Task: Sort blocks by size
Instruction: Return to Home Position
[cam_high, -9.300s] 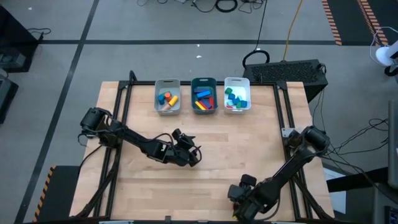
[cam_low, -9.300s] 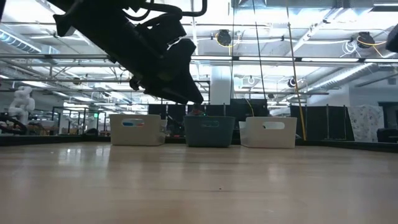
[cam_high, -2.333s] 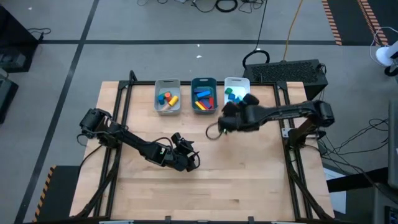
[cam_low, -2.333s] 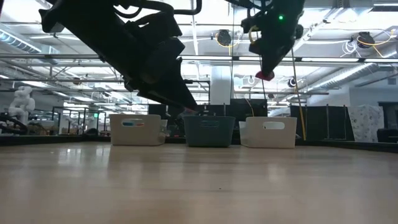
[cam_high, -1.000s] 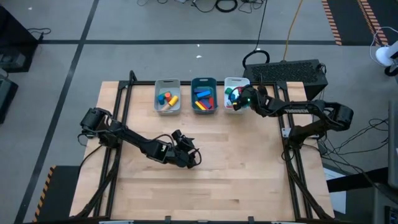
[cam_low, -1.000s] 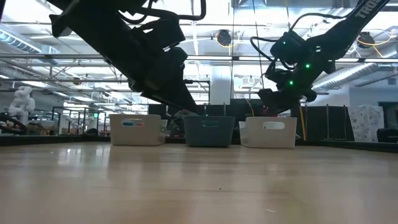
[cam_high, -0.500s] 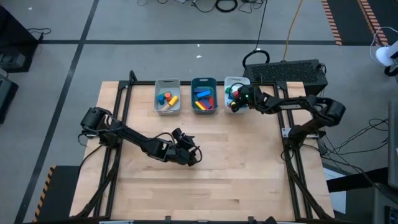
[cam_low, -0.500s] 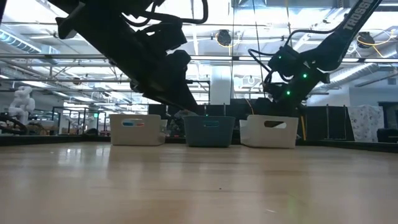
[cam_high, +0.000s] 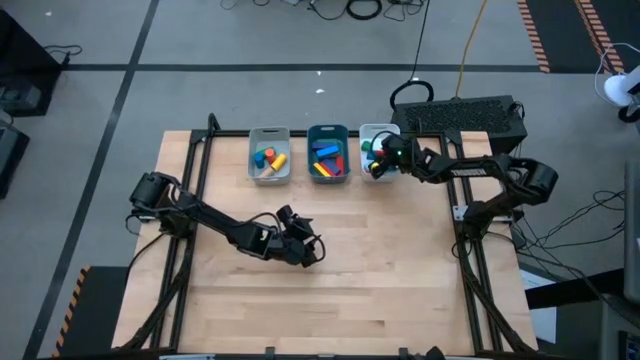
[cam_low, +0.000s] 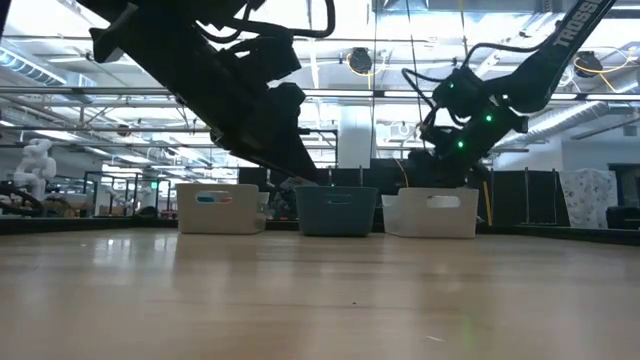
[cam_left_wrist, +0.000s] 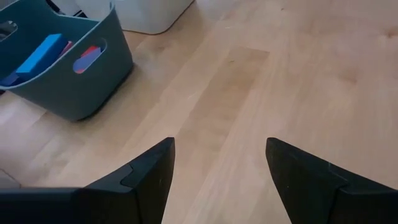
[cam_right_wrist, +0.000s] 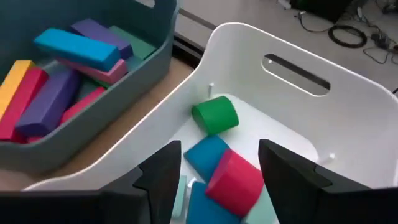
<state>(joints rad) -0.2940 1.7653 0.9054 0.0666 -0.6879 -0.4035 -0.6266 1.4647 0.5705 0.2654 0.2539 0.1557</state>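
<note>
The right gripper (cam_high: 384, 156) hangs over the white bin (cam_right_wrist: 249, 43), upper middle of the high view, its fingers spread wide and empty. Its wrist view shows the contents closest: a red block (cam_right_wrist: 236, 180) against a blue block (cam_right_wrist: 205, 152), with a green rounded block (cam_right_wrist: 215, 116) just beside them. Long bars (cam_right_wrist: 76, 46) fill the teal bin (cam_right_wrist: 144, 70) at left. The left gripper (cam_high: 305, 250), also spread and empty, sits over the table (cam_high: 400, 260) centre. Its arm crosses the upper left of the low view.
</note>
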